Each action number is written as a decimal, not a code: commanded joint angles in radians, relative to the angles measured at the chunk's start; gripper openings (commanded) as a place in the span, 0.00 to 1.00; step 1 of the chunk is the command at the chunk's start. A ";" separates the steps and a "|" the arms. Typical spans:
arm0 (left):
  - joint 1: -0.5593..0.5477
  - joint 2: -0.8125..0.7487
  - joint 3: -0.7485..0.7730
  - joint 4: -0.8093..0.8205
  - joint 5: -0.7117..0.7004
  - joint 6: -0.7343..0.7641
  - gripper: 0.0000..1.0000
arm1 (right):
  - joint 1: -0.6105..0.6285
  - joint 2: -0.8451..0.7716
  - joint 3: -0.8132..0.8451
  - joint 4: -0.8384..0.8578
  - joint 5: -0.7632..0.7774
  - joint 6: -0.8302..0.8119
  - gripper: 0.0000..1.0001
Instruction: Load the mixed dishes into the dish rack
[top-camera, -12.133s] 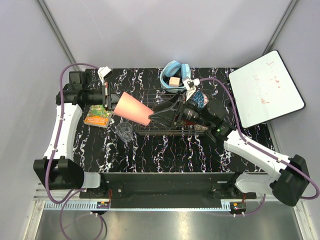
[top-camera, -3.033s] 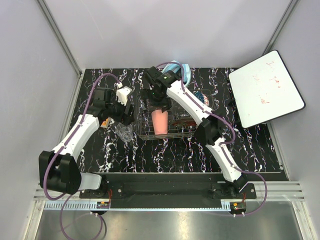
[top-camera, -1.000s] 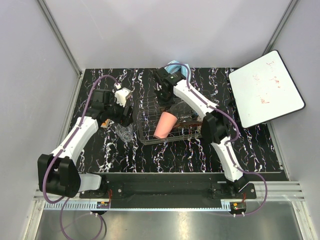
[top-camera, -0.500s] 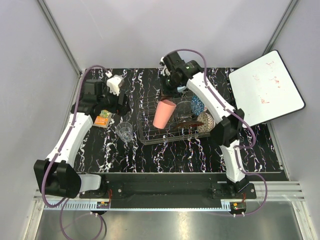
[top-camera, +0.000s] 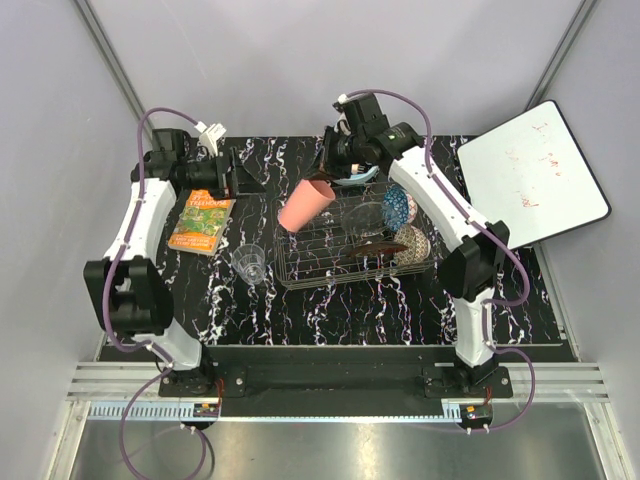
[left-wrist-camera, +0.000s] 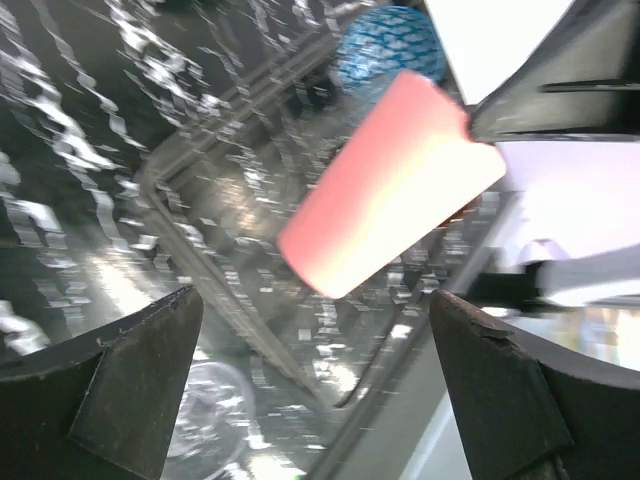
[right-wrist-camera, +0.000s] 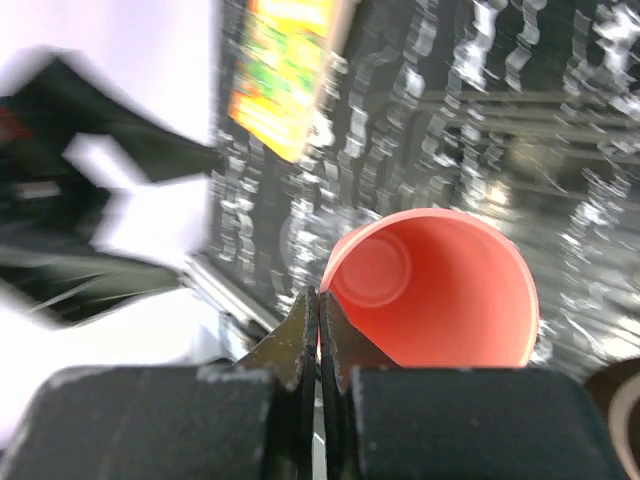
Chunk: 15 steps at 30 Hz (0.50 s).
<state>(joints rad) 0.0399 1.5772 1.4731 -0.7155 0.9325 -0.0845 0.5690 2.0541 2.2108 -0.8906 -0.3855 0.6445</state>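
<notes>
Nearest, a clear glass tumbler (top-camera: 250, 263) stands on the black marbled table (top-camera: 350, 312), just left of the wire dish rack (top-camera: 320, 272). A speckled bowl (top-camera: 412, 243) and a blue bowl (top-camera: 398, 208) sit at the rack's right end. Over its far left corner the right gripper (right-wrist-camera: 318, 320) pinches the rim of a tilted pink cup (top-camera: 305, 206). Far left, the left gripper (top-camera: 250, 180) is spread wide, empty.

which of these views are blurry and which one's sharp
Left wrist: motion-smeared throughout, the pink plastic cup soft-edged and the black marbled tabletop streaked. Right wrist: also smeared, sharpest on its own jaws. Top external: crisp, evenly lit.
</notes>
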 joint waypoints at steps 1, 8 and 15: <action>0.020 0.047 0.043 -0.007 0.293 -0.129 0.99 | -0.012 -0.118 0.050 0.182 -0.076 0.132 0.00; 0.034 0.040 -0.020 0.177 0.430 -0.311 0.99 | -0.035 -0.146 0.087 0.222 -0.116 0.211 0.00; 0.035 0.012 -0.068 0.332 0.489 -0.423 0.99 | -0.064 -0.166 -0.014 0.355 -0.174 0.316 0.00</action>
<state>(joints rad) 0.0681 1.6470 1.4143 -0.5129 1.3277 -0.4126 0.5240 1.9347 2.2395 -0.6674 -0.4961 0.8677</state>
